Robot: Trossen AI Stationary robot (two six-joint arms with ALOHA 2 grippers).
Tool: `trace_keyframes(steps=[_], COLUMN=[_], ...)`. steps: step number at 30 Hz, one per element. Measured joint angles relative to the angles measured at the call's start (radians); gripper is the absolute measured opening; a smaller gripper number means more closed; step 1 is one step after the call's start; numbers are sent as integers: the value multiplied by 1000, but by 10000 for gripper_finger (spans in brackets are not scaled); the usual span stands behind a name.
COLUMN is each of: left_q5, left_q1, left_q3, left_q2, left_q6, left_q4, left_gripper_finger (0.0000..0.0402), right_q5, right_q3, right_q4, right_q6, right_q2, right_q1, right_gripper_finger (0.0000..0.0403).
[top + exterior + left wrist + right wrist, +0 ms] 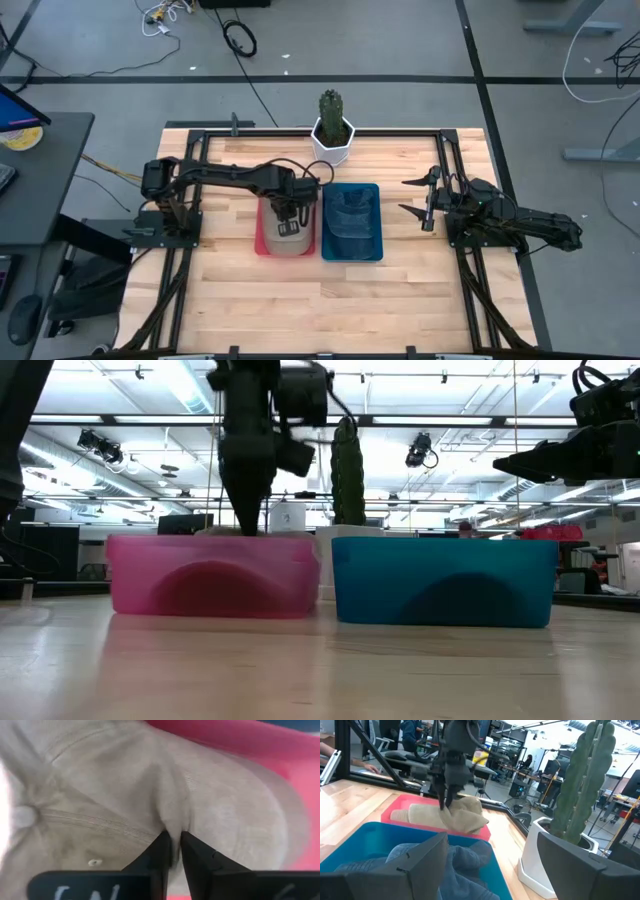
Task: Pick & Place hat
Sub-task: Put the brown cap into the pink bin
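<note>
A beige cap (pixel 291 240) lies in the pink bin (pixel 260 241), the left of two bins side by side at mid-table. My left gripper (pixel 289 219) reaches down into that bin and is shut on the cap (pixel 100 785). In the right wrist view the cap (pixel 462 817) bulges just above the pink rim (pixel 395 806) under the left gripper (pixel 446 804). The blue bin (pixel 325 250) holds a blue denim hat (pixel 350 215). My right gripper (pixel 411 197) waits open to the right of the blue bin, above the table. My left gripper pinches a raised fold of the cap's crown fabric (pixel 176 822) between its two fingers (pixel 161 851), coming from above and pointing down. The cloth puckers into creases at the pinch. The cap's lower part still sits inside the pink bin (pixel 210 575).
A cactus in a white pot (pixel 332 128) stands just beyond the two bins, near the table's far edge. Black frame rails (pixel 180 215) run along both sides. Bare wood (pixel 320 305) lies between the bins and the near edge.
</note>
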Motion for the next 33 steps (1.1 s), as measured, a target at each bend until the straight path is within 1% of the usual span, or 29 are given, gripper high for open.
trace_keyframes(steps=[5,7,12,14,16,17,19,20,22,24,28,31,33], left_q5=[-7,-28,-42,-83,-168,-192,-223,-251,-316,-336,-286,-279,-243], left_q1=[-19,-28,-37,-37,-35,-28,-10,0,22,50,120,160,184], left_q3=[96,127,157,163,163,163,156,146,127,110,66,17,-19], left_q2=[-19,-24,-36,-38,-38,-38,-40,-40,-44,-53,-52,-52,-50], left_q6=[5,5,4,-12,-53,-66,-100,-113,-133,-142,-132,-96,-71], left_q4=[-105,-109,-151,-219,-298,-350,-457,-482,-476,-475,-431,-335,-264], left_gripper_finger=[71,75,77,77,74,69,50,37,11,6,3,2,2], right_q5=[0,0,0,0,0,0,0,0,0,0,0,0,0], right_q3=[0,0,0,0,0,0,0,0,0,0,0,0,0], right_q4=[0,0,0,0,0,0,0,0,0,0,0,0,0], right_q6=[0,0,0,0,0,0,0,0,0,0,0,0,0], right_q2=[0,0,0,0,0,0,0,0,0,0,0,0,0], right_q1=[0,0,0,0,0,0,0,0,0,0,0,0,0], right_gripper_finger=[312,312,312,312,312,312,312,312,312,312,312,312,312])
